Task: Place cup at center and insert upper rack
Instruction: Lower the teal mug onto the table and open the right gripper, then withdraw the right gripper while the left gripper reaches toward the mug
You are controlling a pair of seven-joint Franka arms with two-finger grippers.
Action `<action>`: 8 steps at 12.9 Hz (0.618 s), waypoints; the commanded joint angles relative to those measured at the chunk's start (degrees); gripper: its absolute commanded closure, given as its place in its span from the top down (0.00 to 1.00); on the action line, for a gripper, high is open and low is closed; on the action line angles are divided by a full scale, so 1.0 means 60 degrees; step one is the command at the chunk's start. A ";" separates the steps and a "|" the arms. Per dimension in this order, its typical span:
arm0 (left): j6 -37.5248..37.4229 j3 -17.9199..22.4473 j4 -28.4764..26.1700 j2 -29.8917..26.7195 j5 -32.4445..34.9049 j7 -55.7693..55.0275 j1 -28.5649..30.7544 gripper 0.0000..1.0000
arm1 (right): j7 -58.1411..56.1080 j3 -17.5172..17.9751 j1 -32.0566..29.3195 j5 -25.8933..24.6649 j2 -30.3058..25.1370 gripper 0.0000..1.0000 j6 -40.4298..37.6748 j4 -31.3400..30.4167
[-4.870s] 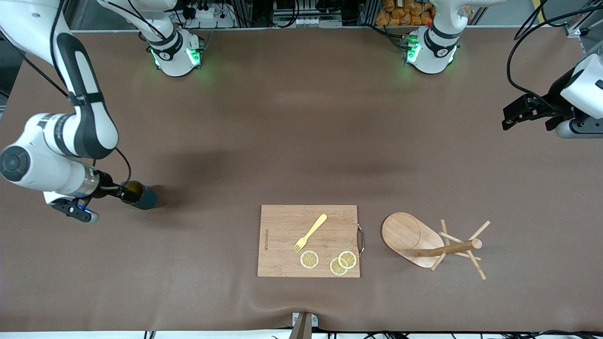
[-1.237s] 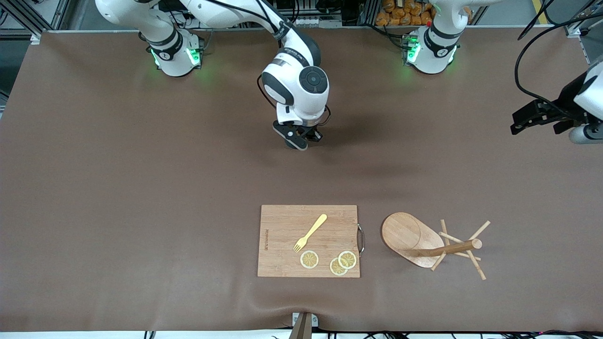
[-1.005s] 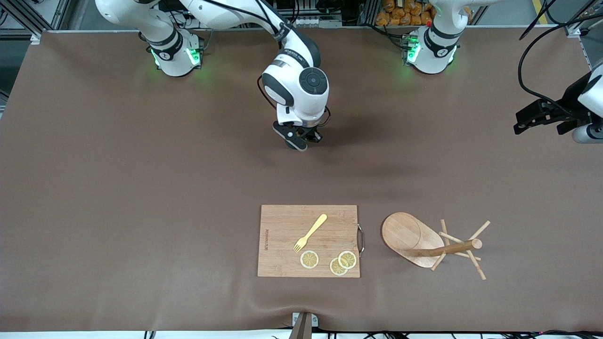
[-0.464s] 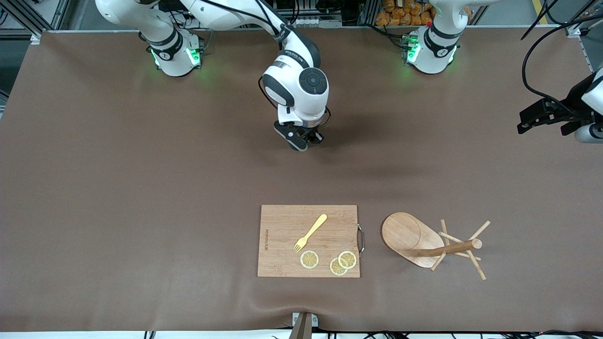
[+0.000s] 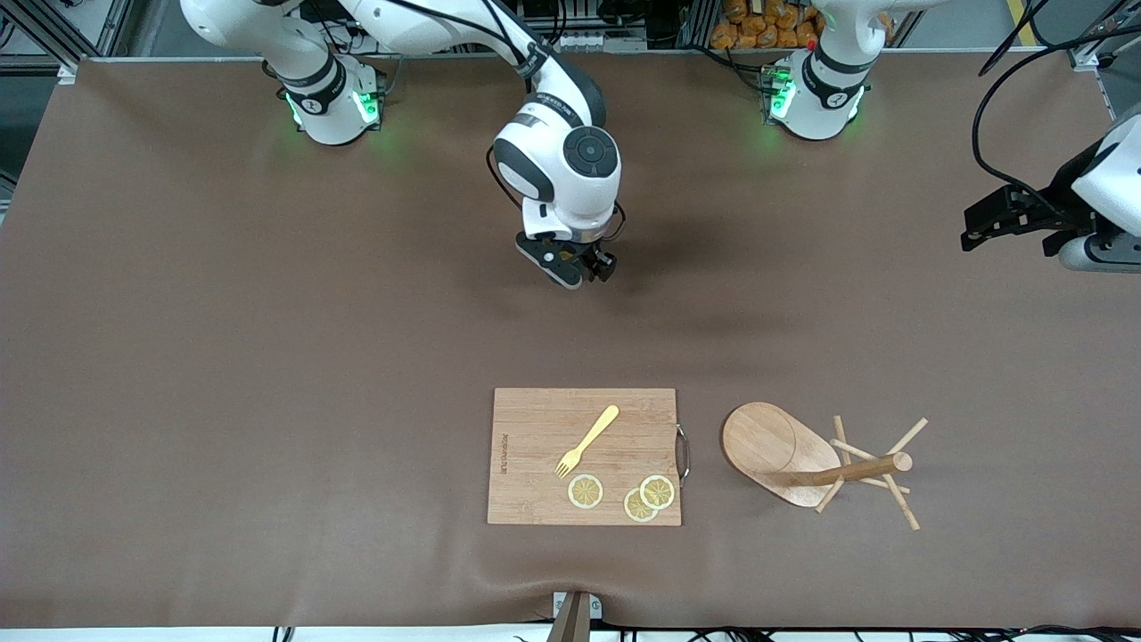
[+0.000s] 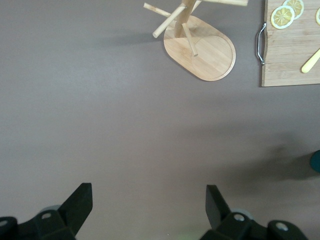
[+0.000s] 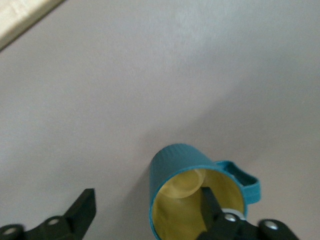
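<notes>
- I see my right gripper [image 5: 579,267] at the middle of the table, farther from the front camera than the cutting board [image 5: 584,456]. In the right wrist view its fingers [image 7: 82,210] are spread apart: one is inside the cup [image 7: 197,197] and the other stands clear of the cup's outer wall, so they are not clamped on it.
- The cup sits on the brown table [image 5: 267,357] under that gripper, hidden by the arm in the front view.
- On the cutting board I see a yellow fork [image 5: 586,440] and three lemon slices [image 5: 586,491].
- The upper rack [image 5: 816,464] stands upright beside the board, toward the left arm's end.
- My left gripper [image 6: 150,210] waits over that end, fingers wide open and holding nothing.
</notes>
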 commanded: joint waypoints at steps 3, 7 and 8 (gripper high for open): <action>-0.0151 -0.0173 0.0057 -0.0064 0.0101 -0.0216 -0.0032 1.00 | -0.2804 0.0096 -0.1436 0.0017 -0.1794 1.00 -0.1483 -0.0168; -0.0151 -0.0480 0.0058 -0.0064 0.0145 -0.1195 -0.0047 1.00 | -0.5969 0.0066 -0.2667 0.0721 -0.2864 1.00 -0.2567 -0.0168; -0.0151 -0.0640 0.0072 -0.0064 0.0160 -0.1545 -0.0061 1.00 | -0.6686 0.0066 -0.3104 0.0735 -0.3171 1.00 -0.2772 -0.0182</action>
